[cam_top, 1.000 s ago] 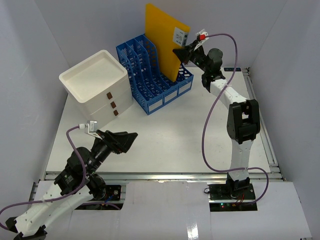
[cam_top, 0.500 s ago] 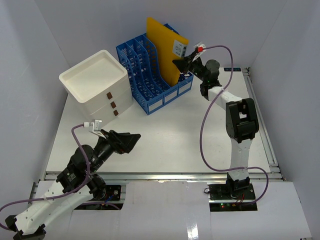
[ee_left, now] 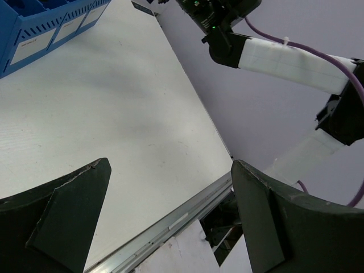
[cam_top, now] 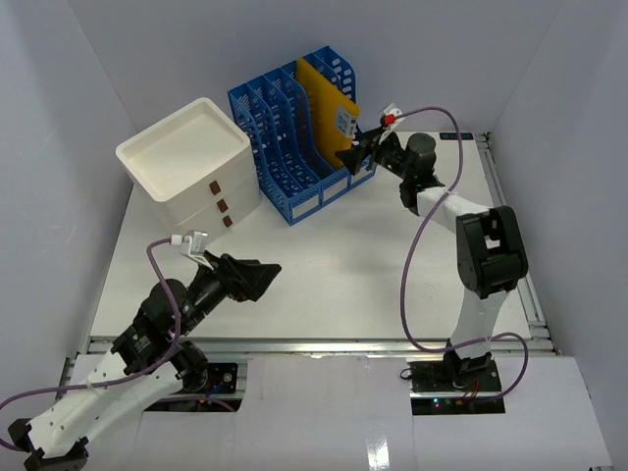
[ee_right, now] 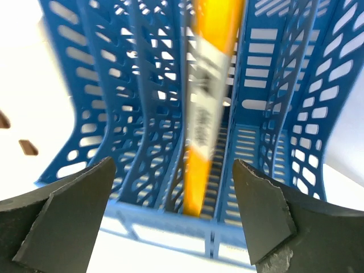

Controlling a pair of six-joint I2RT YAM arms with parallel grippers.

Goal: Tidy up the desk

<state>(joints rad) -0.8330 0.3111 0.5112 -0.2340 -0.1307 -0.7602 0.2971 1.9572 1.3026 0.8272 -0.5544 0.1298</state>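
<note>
The desk is a white tabletop with metal rails. A yellow envelope with a white label stands upright in a slot of the blue file rack at the back. My right gripper hovers just in front of the rack, open, its fingers either side of the envelope without touching it. The right wrist view shows the rack close up between the open right gripper. My left gripper hangs open over the desk's near left, and the left wrist view shows that gripper empty.
A white drawer box with three brown handles stands at the back left beside the rack. The desk's near metal rail runs under my left gripper. White walls close in on the left, back and right.
My right gripper has opened and let go of the yellow envelope, which has dropped down into the rack slot. The right arm has lowered toward the rack; the left arm shifted slightly.
</note>
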